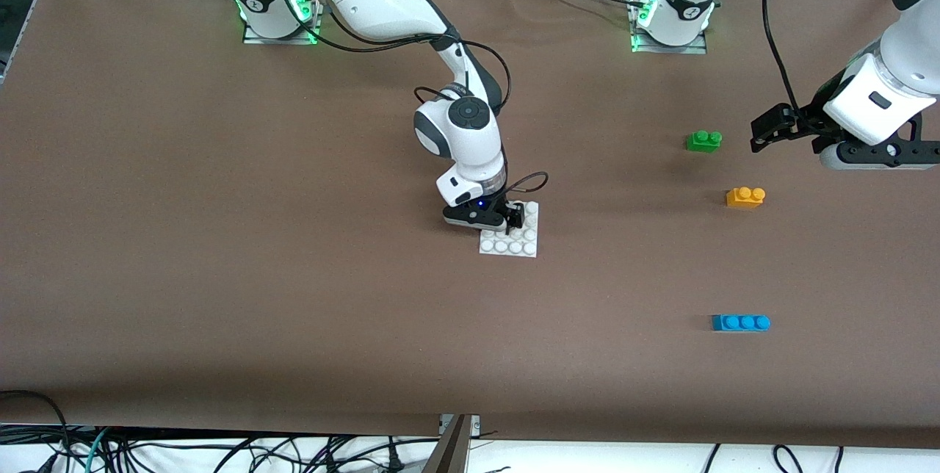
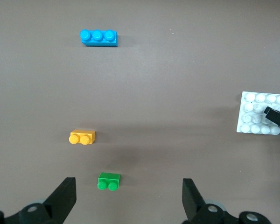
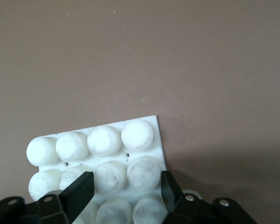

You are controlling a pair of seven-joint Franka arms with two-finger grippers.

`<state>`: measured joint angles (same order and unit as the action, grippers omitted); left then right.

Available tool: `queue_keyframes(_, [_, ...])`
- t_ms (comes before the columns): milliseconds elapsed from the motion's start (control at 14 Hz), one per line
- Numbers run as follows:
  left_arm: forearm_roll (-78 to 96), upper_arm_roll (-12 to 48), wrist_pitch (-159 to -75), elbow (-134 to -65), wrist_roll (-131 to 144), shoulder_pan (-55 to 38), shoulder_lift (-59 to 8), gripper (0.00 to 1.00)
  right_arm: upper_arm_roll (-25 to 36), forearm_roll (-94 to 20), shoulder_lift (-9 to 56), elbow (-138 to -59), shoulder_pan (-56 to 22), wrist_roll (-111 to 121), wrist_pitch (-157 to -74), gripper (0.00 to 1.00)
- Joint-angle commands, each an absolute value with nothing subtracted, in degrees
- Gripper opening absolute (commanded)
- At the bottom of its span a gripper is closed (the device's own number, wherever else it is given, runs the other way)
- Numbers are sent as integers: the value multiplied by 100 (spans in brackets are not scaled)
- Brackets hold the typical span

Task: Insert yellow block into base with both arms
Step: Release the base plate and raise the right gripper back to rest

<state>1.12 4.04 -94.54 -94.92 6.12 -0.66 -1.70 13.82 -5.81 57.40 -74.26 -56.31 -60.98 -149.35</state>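
Front view: the right hand [image 1: 512, 217] is down on the base [image 1: 510, 239], opening to release it. The left hand [image 1: 778, 128] hangs over bare bench [image 1: 220, 238], the yellow block [image 1: 745, 197] below it, between a green brick [image 1: 703, 140] and a blue brick [image 1: 741, 322].

Left wrist view: fingers [image 2: 63, 198] spread wide, empty; open bench surrounds the yellow block [image 2: 82, 137].

Right wrist view: fingers [image 3: 81, 191] straddle two studs of the base [image 3: 102, 161], its edge free.

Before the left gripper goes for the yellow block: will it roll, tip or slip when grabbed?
The yellow block looks boxy and sits flat on the table, so it probably won't roll or tip. It seems hard, glossy plastic: likely stiff, light, maybe slippery. The open left gripper should pinch the flat sides, not the studs.
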Motion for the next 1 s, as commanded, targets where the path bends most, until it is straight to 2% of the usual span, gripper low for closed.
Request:
queue_keyframes(0, [264,387,-9352,-9343,642,-79,-220,100,1371,-659,5915,-6526,-5398,-6126,-13796,88])
queue_keyframes(143, [264,387,-9343,-9343,642,-79,-220,100,1327,-703,5697,-5917,-5038,-5716,-12775,98])
queue_keyframes(286, [264,387,-9343,-9343,642,-79,-220,100,1275,-1131,5127,-6072,-4564,-4777,-12324,99])
queue_keyframes(716, [264,387,-9343,-9343,642,-79,-220,100,1274,-1284,2904,-7416,-3105,-2130,-10506,99])
queue_keyframes(931, [264,395,-9343,-9343,642,-79,-211,100,1135,-899,1595,-8364,-2367,-1216,-10021,99])
